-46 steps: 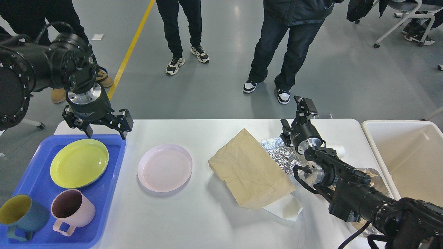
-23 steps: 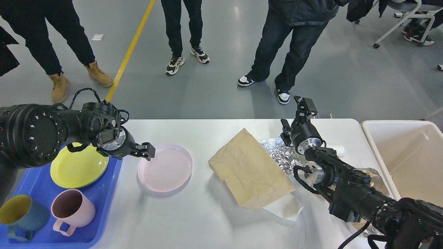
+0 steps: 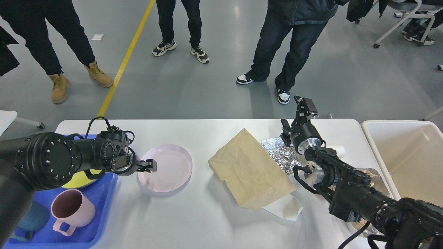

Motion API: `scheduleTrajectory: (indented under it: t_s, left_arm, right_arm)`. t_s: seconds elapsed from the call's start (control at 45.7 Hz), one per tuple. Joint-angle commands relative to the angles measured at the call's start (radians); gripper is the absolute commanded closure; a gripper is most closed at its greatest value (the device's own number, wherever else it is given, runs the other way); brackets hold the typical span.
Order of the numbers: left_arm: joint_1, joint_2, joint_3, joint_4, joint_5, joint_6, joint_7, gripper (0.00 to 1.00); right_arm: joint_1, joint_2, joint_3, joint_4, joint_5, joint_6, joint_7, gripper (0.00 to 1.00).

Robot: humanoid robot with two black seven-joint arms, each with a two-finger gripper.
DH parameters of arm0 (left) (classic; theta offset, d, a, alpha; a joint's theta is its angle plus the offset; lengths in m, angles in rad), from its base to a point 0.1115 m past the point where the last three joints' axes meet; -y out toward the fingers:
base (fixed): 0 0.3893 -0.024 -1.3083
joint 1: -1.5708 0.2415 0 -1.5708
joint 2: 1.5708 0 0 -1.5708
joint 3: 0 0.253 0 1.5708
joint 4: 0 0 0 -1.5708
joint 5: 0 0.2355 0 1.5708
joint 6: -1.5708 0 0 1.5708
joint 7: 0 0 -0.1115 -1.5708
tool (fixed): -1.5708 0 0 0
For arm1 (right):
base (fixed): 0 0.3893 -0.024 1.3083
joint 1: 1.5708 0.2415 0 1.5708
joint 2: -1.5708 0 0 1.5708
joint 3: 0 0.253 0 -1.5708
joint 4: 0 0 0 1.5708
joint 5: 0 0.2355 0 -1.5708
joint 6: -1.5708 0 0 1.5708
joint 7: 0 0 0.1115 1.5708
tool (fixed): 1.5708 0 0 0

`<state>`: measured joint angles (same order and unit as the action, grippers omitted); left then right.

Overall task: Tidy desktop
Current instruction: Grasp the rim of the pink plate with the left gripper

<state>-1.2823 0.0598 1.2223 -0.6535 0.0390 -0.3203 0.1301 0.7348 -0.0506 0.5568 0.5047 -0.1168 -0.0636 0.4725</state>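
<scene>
Desktop (image 3: 207,224): left gripper (image 3: 149,165) at pink plate (image 3: 169,169) rim.

Tray (image 3: 104,204) left on desktop (image 3: 207,221), plate (image 3: 169,169) beside it, bin (image 3: 408,155) right.

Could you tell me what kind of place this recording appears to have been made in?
Probably a robotics lab or demo hall: a smooth grey floor with a painted yellow line, standing onlookers, and a wheeled office chair.
</scene>
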Motion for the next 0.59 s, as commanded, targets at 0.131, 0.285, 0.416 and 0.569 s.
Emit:
scheduleTrajectory:
  t_s: [0.131, 0.285, 0.416, 0.569]
  left_arm:
    - [0.043, 0.000, -0.043, 0.014, -0.001, 0.003, 0.000, 0.08]
    - [0.047, 0.000, -0.049, 0.015, -0.001, 0.023, 0.000, 0.11]
    - [0.054, 0.000, -0.050, 0.015, -0.001, 0.046, 0.000, 0.17]
    - [0.057, 0.000, -0.053, 0.014, -0.001, 0.046, 0.000, 0.29]
  right_arm:
    - [0.000, 0.000, 0.000, 0.000, 0.000, -0.001, 0.000, 0.00]
    - [0.000, 0.000, 0.000, 0.000, 0.000, 0.001, 0.000, 0.00]
    - [0.000, 0.000, 0.000, 0.000, 0.000, 0.001, 0.000, 0.00]
    - [0.000, 0.000, 0.000, 0.000, 0.000, -0.001, 0.000, 0.00]
